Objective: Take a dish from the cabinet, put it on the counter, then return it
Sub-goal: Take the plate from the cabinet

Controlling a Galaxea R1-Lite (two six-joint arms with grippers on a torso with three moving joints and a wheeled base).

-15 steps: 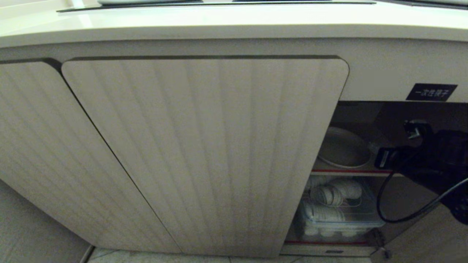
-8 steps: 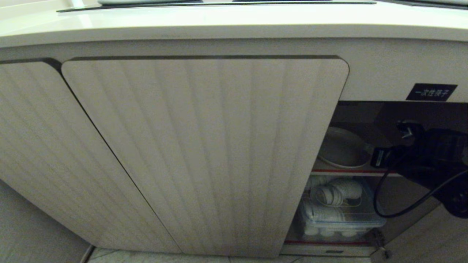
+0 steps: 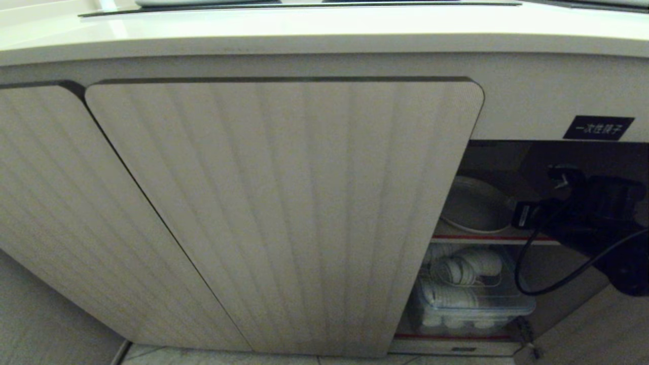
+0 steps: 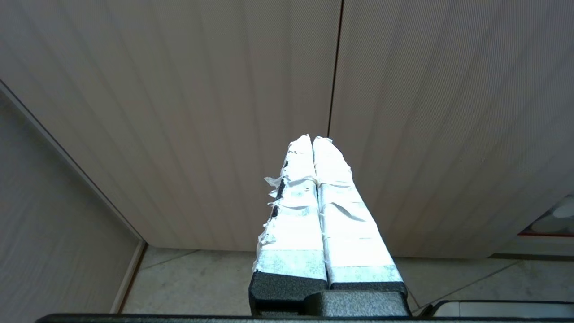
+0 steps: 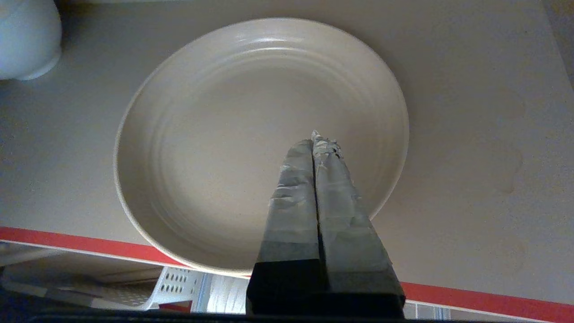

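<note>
The dish, a plain off-white plate, lies on the cabinet's upper shelf, behind its red-striped front edge. The ribbed beige cabinet door is shut; the next door to the right is swung open, leaving the right side open. My right arm reaches into that opening from the right. In the right wrist view my right gripper is shut and empty. Its taped tips are over the inside of the dish; whether they touch it I cannot tell. My left gripper is shut, low before closed doors. The cream counter runs above.
On the lower shelf a clear bin holds white bowls and cups. A white rounded vessel stands on the upper shelf beside the dish. A black cable loops down from my right arm. A black label sits above the opening.
My right arm has moved left, further into the cabinet opening and closer to the dish. The dish, the door and the left gripper have stayed put.
</note>
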